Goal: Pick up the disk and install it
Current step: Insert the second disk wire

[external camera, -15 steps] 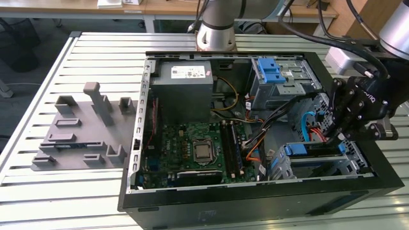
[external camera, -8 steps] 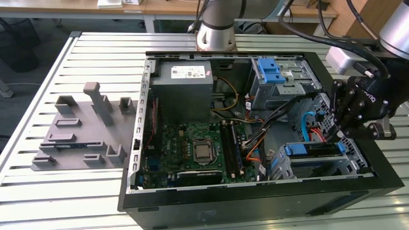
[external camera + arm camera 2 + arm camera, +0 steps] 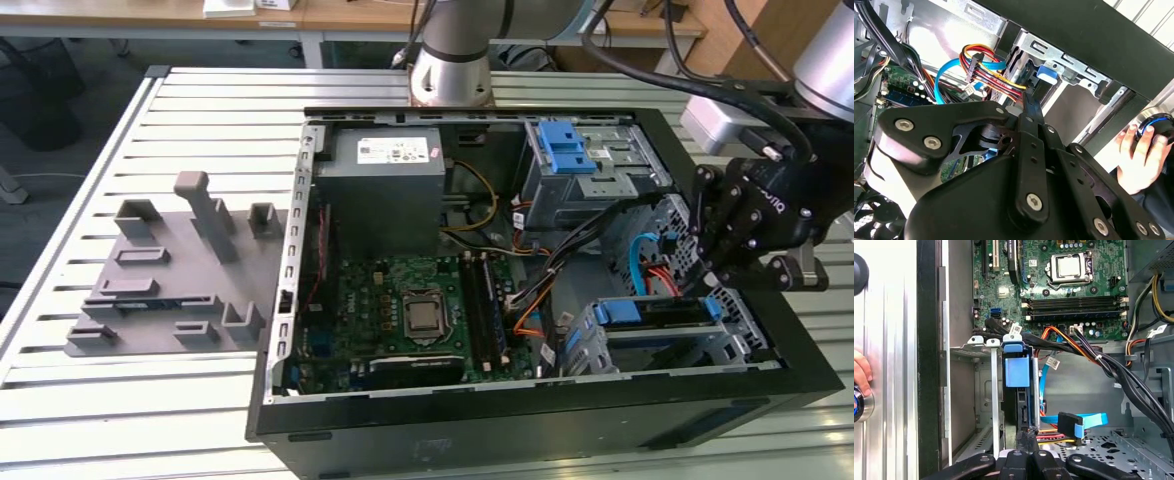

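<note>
The disk point(image 3: 1017, 371) stands on its edge inside the silver cage point(image 3: 982, 347). In the first wrist view its blue frame shows as a blue block in the slot. In the exterior view the disk point(image 3: 654, 312) sits at the corner of the computer case point(image 3: 534, 420) nearest that camera, on the exterior view's right. It stands thin side up so that it can slide along the cage's rails.

The gripper point(image 3: 1026, 437) is right at the end of the disk that faces it. Its two fingers are squeezed together into one thin tip. I think the tip touches the end of the disk, as if to push it in. I cannot tell whether it pinches anything.

Red, orange and blue cables point(image 3: 1074, 422) lie just beside the slot, near the gripper.

Outside the case wall, a person's hand point(image 3: 1134, 160) rests on a round thing with a blue ring point(image 3: 1156, 127), maybe a button.
</note>
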Controlling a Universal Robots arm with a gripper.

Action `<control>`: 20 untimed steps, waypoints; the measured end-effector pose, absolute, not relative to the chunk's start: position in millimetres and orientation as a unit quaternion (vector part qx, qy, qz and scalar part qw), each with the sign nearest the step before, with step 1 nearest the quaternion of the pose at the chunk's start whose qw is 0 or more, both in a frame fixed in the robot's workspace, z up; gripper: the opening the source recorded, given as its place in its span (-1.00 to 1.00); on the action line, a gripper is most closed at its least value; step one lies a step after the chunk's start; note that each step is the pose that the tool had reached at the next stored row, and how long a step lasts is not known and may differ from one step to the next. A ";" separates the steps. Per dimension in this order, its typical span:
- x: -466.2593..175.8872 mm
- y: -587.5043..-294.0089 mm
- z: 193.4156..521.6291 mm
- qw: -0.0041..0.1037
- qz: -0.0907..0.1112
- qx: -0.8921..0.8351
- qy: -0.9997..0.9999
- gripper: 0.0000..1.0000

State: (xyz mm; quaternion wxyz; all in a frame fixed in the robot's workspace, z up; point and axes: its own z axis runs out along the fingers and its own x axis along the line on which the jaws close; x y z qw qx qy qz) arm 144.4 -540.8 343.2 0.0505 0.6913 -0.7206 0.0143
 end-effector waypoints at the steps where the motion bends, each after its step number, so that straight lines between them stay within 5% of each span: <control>1: 144.5 -540.8 343.3 0.050 0.014 0.691 -0.721 -0.79; 20: 133.2 -541.2 349.4 0.042 0.019 0.692 -0.720 -0.79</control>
